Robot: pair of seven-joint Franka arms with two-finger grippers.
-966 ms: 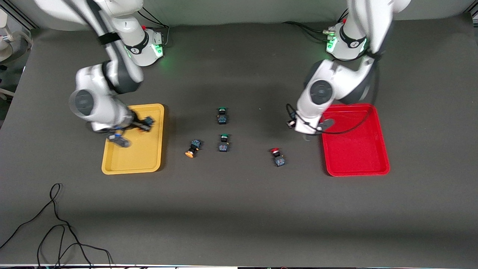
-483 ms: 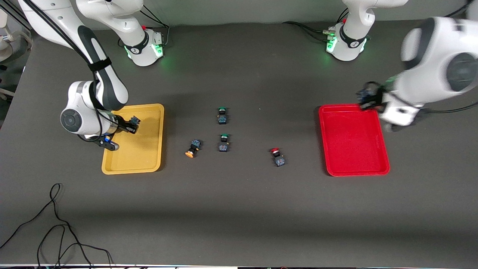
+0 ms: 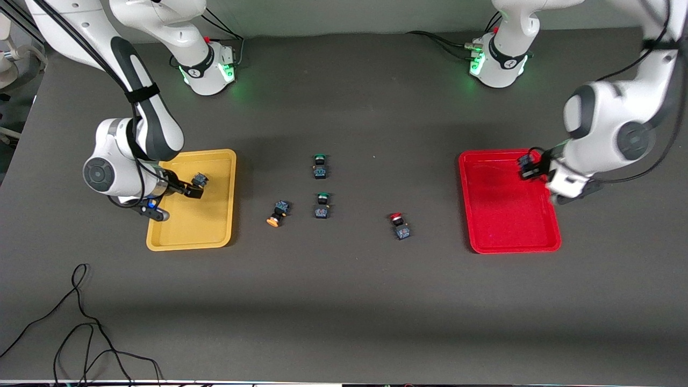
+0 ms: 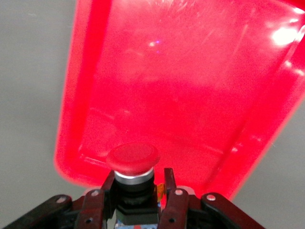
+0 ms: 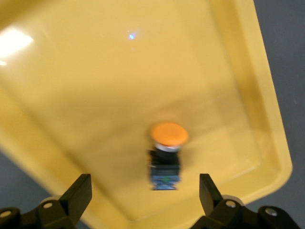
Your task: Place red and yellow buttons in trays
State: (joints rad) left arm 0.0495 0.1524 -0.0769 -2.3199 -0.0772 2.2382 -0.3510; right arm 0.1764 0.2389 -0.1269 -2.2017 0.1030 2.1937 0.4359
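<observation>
Right pincer [image 5: 143,202] — jaws now spread over the yellow tray [image 3: 215,236], its yellow button [image 5: 167,155] just released inside. Left pincer [image 4: 138,205] has swung over the red tray [image 3: 510,247], clamping a red button [image 4: 133,160] — drop pending. One yellow button [image 3: 277,213] and one red button [image 3: 399,224] remain on the bench.

A dark grey tabletop [image 3: 344,301] carries a shallow yellow plastic tray [image 3: 215,236], a shallow red plastic tray [image 3: 510,236], two green-capped switches [image 3: 319,165] [image 3: 322,205], one orange-capped button [image 3: 277,213], one red-capped button [image 3: 399,224] and a loose black cable [image 3: 80,333].
</observation>
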